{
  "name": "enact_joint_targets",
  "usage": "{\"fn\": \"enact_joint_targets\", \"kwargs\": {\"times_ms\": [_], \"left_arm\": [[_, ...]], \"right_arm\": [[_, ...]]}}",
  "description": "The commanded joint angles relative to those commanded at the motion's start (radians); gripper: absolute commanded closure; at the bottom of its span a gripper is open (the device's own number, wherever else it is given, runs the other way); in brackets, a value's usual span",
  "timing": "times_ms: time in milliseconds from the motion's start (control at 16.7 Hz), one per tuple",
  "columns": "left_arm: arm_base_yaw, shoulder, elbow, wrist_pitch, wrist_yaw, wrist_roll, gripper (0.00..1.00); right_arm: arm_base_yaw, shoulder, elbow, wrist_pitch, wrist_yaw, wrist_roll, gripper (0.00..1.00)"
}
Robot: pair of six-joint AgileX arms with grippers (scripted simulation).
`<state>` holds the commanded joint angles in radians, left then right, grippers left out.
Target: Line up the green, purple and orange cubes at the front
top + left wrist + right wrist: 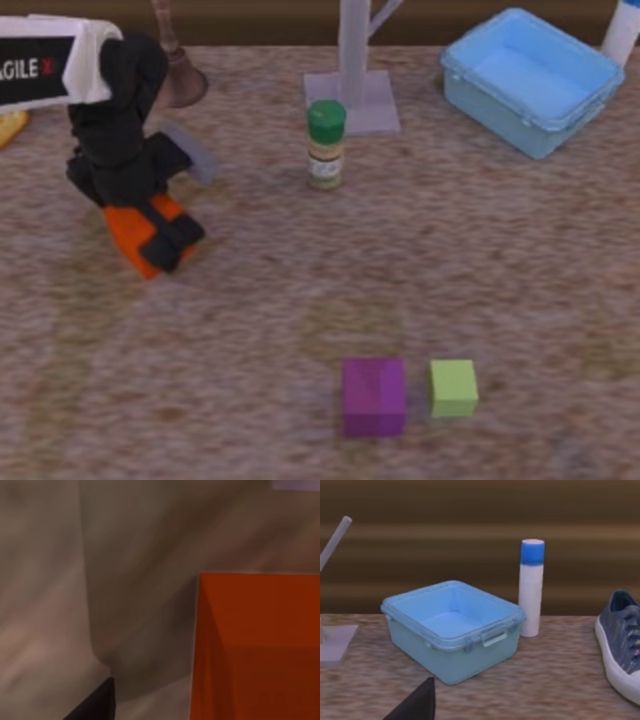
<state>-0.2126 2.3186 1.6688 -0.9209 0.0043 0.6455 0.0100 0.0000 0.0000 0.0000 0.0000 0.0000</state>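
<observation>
So the left gripper (pixel 160 235) is down at the table's left side, clamped around the big bright orange matte cube (pixel 135 235), with its dark fingers (pixel 180 232) across the cube's top and right part. The cube looks turned at an angle to the table edges. In the left wrist view that orange cube (pixel 257 645) fills the near corner, right up against the camera, with 1 dark finger tip (pixel 95 705) poking in beside it and the speckled beige table top (pixel 125 555) behind.

Using the green-capped spice jar (pixel 325 145) as the landmark: the orange cube sits well to its left and a bit toward the front. The mid-sized purple matte cube (pixel 373 396) is well in front of the jar, slightly to its right, and the small light yellow-green matte cube (pixel 453 387) sits just beside the purple one on its right, with a thin gap between them, not touching. Those 2 are roughly level with each other near the front edge.

The pale blue plastic tub (pixel 530 80) is off to the jar's right and back, and a grey stand with a square base (pixel 350 100) is right behind the jar.

The right arm isn't in the top view. Its wrist view shows the same blue tub (pixel 452 630), a white bottle with a blue cap (pixel 532 587) and a blue sneaker (pixel 620 640), plus 1 dark finger tip (pixel 417 702), so I can't tell the right gripper's state.
</observation>
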Motion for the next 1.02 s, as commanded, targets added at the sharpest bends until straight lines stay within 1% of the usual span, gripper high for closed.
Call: {"fn": "enact_joint_targets", "kwargs": {"times_ms": [720,780,1020], "left_arm": [[0.000,0.000,0.000,0.000,0.000,0.000,0.98],[0.000,0.000,0.000,0.000,0.000,0.000,1.00],[0.000,0.000,0.000,0.000,0.000,0.000,1.00]], "right_arm": [[0.000,0.000,0.000,0.000,0.000,0.000,0.00],[0.000,0.000,0.000,0.000,0.000,0.000,0.00],[0.000,0.000,0.000,0.000,0.000,0.000,0.00]]}}
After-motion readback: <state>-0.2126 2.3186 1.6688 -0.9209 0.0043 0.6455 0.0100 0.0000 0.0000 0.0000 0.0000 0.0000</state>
